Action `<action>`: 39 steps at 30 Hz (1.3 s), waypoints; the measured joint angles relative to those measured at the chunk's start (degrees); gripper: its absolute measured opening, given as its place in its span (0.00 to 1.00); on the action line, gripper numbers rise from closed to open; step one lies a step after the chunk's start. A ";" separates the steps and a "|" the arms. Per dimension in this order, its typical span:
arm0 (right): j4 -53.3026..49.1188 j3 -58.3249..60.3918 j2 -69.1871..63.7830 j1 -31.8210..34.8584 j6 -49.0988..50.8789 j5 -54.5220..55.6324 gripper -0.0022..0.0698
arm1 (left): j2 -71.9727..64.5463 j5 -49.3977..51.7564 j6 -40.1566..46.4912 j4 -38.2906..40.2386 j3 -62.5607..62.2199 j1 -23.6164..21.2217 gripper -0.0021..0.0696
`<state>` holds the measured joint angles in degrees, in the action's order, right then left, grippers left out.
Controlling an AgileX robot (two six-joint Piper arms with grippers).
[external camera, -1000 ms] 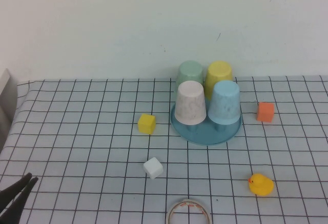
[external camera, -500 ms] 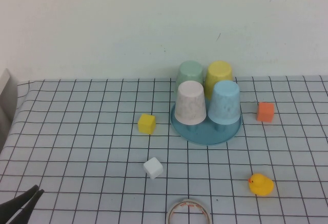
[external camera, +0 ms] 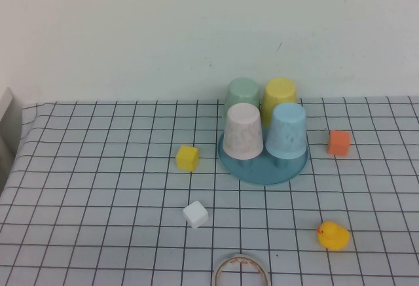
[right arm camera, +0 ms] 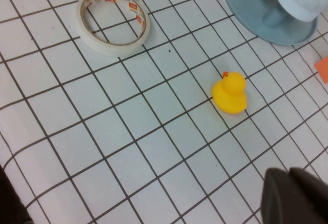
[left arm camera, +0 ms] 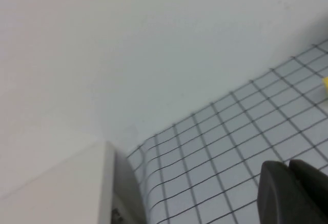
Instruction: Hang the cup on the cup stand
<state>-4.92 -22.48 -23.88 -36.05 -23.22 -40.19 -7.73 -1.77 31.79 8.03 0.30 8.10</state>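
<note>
The light blue cup (external camera: pixel 287 131) sits upside down over a peg at the front right of the teal cup stand (external camera: pixel 263 165). A speckled white-pink cup (external camera: pixel 243 131), a mint green cup (external camera: pixel 242 93) and a yellow cup (external camera: pixel 279 97) hang there too. The stand's base shows in the right wrist view (right arm camera: pixel 256 14). My left gripper (left arm camera: pixel 290 166) is shut and empty at the table's near left, out of the high view. My right gripper (right arm camera: pixel 291 174) is shut and empty over the near right of the table, also out of the high view.
On the gridded cloth lie a yellow cube (external camera: pixel 187 158), a white cube (external camera: pixel 196 214), an orange cube (external camera: pixel 338 143), a yellow rubber duck (external camera: pixel 333 235) and a tape roll (external camera: pixel 241 271) at the front edge. A white box (left arm camera: pixel 61 188) stands beside the table's left edge.
My left gripper has drawn back toward me and left the lower left corner of the high view. The cups and stand have not moved.
</note>
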 joint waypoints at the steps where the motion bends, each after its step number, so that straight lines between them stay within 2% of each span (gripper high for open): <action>1: 0.00 0.00 0.00 0.00 0.00 0.00 0.03 | 1.13 0.00 -0.10 0.00 0.71 -1.09 0.03; 4: 0.00 0.00 0.00 0.00 0.00 0.00 0.03 | 4.45 1.25 -0.77 1.13 0.82 -3.60 0.03; 7: 0.00 0.00 0.00 0.00 0.00 0.00 0.03 | 7.76 6.71 -1.27 2.01 0.82 -5.36 0.03; 14: 0.23 0.00 0.00 0.00 0.00 0.00 0.03 | 8.37 19.37 -6.40 2.42 0.71 -6.27 0.03; 24: 0.23 0.00 0.00 0.00 0.00 0.00 0.03 | 8.39 20.20 -10.46 2.58 0.71 -6.27 0.03; 32: 0.23 0.00 0.00 0.00 0.00 0.00 0.03 | 8.49 20.34 -22.74 0.64 0.63 -6.27 0.03; 39: 0.23 0.00 0.00 0.00 0.00 0.00 0.03 | 8.49 20.83 -29.00 -3.78 0.49 -5.57 0.03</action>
<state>-4.69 -22.48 -23.88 -36.05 -23.22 -40.19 0.76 19.06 2.80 4.25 0.80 2.53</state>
